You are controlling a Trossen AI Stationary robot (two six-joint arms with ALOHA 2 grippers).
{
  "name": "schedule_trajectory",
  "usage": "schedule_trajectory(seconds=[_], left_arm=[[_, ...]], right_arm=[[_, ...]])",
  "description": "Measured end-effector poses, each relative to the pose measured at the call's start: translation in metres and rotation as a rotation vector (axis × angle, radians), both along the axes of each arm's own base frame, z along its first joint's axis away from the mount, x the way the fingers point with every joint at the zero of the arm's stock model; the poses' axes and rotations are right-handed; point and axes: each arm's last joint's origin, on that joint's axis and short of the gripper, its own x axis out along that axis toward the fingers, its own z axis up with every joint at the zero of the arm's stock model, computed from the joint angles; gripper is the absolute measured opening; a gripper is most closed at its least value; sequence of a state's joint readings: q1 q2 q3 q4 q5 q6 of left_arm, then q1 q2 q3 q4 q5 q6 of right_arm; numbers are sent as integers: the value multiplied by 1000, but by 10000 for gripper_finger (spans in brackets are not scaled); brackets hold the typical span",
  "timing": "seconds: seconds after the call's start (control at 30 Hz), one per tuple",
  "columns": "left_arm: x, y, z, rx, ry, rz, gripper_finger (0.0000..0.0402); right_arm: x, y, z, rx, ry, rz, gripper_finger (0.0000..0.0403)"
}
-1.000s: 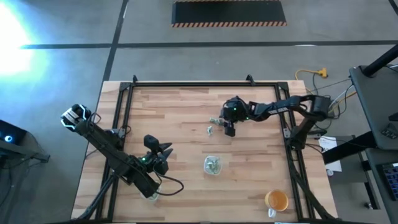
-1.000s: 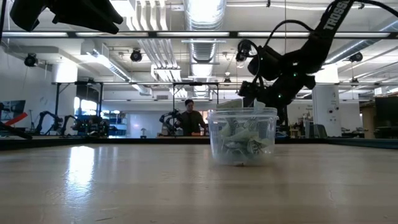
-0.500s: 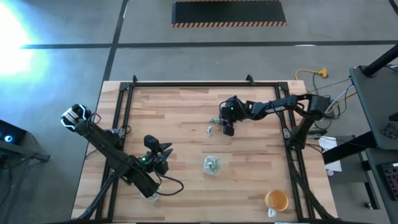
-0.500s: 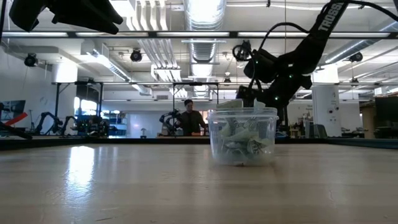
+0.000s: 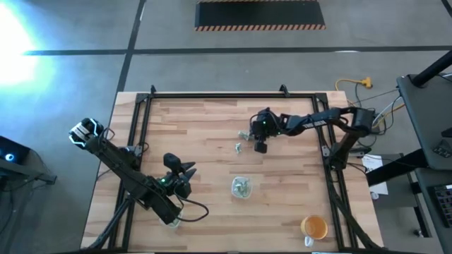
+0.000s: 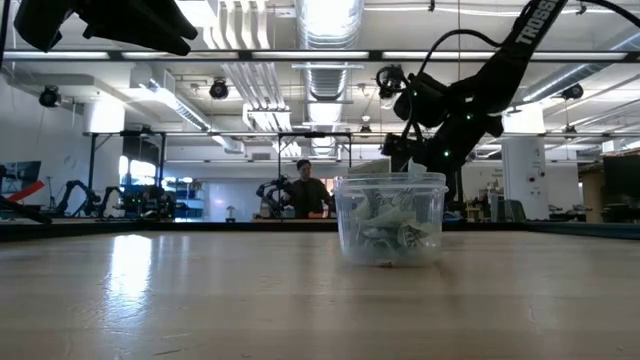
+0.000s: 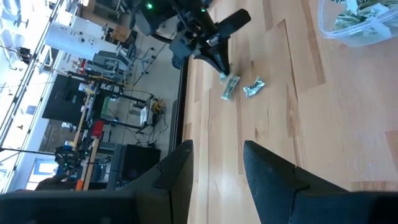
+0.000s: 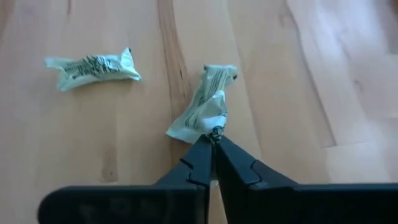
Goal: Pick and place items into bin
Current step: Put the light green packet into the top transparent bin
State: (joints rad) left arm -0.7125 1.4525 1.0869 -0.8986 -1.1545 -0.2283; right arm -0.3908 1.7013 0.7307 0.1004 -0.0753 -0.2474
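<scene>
Two small green-and-white wrappers lie on the wood table: one [image 8: 202,115] right at my right gripper's fingertips, another [image 8: 93,67] beside it, untouched and lying flat. My right gripper [image 8: 213,138] is shut beside the first one, at the table's middle far part [image 5: 260,147]. The bin, a clear cup [image 5: 242,187] with several wrappers inside, stands nearer the front edge. My left gripper [image 7: 214,165] hangs open above the table's near left [image 5: 189,169], with nothing between its fingers. My right gripper has its two closed fingertips at the wrapper's near end [image 8: 213,129]. The fingers slant down at it from above. The wrapper stretches away from the fingers and lies on the table.
An orange cup [image 5: 313,227] stands at the near right corner. A black frame [image 5: 212,96] runs round the tabletop's edges. In the low view a person [image 6: 303,190] stands far off in the room behind the table.
My right gripper has shut at the wrapper's end, while staying over nearly the same spot. The wrapper has stayed on the table.
</scene>
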Motion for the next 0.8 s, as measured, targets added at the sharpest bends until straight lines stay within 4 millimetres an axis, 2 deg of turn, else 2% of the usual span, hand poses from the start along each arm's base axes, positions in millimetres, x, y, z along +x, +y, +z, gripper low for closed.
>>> schedule_trajectory(seconds=[0.17, 0.33, 0.6, 0.8], left_arm=[[0, 0, 0, 0, 0, 0, 125], [0, 0, 0, 0, 0, 0, 125], [0, 0, 0, 0, -1, 0, 125], [0, 0, 0, -2, -3, 0, 125]], right_arm=[[-5, 6, 17, 12, -15, -7, 9], [-7, 26, 40, 39, -65, 40, 9], [-4, 88, 72, 103, -188, 297, 9], [0, 140, 77, 121, -242, 469, 9]])
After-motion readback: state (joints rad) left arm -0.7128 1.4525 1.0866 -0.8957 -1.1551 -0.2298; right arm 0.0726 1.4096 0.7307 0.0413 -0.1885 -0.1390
